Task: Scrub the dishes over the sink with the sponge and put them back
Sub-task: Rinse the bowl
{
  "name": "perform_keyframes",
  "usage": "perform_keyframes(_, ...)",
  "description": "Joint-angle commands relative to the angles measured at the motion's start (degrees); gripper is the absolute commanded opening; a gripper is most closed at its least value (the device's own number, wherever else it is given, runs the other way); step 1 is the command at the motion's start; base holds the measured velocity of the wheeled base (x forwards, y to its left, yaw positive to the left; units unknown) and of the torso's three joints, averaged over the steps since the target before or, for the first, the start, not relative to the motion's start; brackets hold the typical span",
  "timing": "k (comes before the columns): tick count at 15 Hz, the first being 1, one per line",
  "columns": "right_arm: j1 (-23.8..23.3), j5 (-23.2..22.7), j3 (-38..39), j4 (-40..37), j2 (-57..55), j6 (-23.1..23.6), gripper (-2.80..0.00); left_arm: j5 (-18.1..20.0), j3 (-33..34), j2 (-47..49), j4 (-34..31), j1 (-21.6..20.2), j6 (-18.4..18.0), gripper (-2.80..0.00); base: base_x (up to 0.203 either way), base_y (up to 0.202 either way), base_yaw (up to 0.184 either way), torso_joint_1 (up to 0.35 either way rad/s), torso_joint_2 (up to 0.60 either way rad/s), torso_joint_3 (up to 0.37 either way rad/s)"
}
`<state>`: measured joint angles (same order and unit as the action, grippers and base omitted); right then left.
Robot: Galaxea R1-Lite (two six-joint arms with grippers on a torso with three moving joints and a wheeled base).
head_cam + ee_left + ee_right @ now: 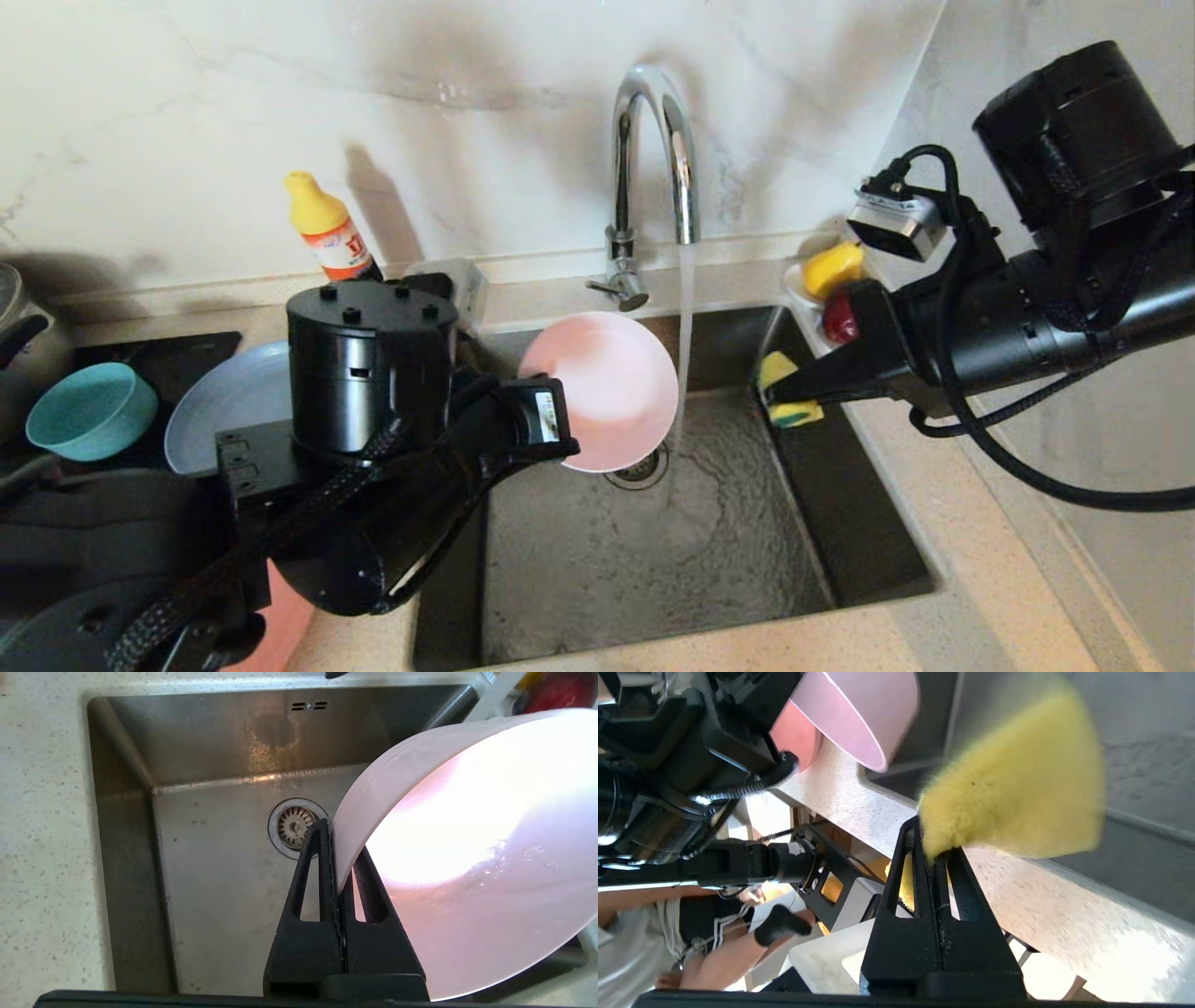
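Observation:
Over the sink [653,551], my left gripper [568,446] is shut on the rim of the pale pink bowl [602,387], tipped on edge beside the running water. The left wrist view shows the gripper [334,842] pinching the bowl wall [467,858] above the drain [295,828]. At the sink's right wall my right gripper [773,397] is shut on the yellow sponge [792,397], apart from the bowl; the right wrist view shows the sponge [1017,788] in that gripper [931,847]. On the left counter sit a teal bowl [91,411], a grey-blue plate [224,401] and, partly hidden, a salmon-pink plate [285,621].
The chrome tap [653,140] pours a stream of water [686,327] toward the drain. An orange soap bottle [327,229] stands behind the left arm. A white saucer [794,285] with yellow and red items sits at the sink's back right corner. A pot [19,327] is at far left.

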<state>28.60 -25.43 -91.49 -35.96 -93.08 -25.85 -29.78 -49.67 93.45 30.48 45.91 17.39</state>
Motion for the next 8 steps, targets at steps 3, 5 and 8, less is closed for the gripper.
perform_keyframes(3,-4.43,-1.14,4.25,-0.36,9.41,-0.14,-2.80,2.52,-3.03,3.93,-3.23,-2.88,1.36,-2.80,0.000,0.000,0.000,0.000,0.00,0.000)
perform_keyframes(5,-6.09,-1.43,7.65,-0.45,14.39,-0.09,-2.80,4.32,-7.20,6.46,-11.39,-3.68,3.60,-2.80,0.000,0.000,0.000,0.000,0.00,0.000)
perform_keyframes(8,-7.83,-1.41,14.48,-0.26,22.42,0.13,-2.80,10.51,-17.46,11.29,-25.81,-4.78,10.54,-2.80,0.000,0.000,0.000,0.000,0.00,0.000)
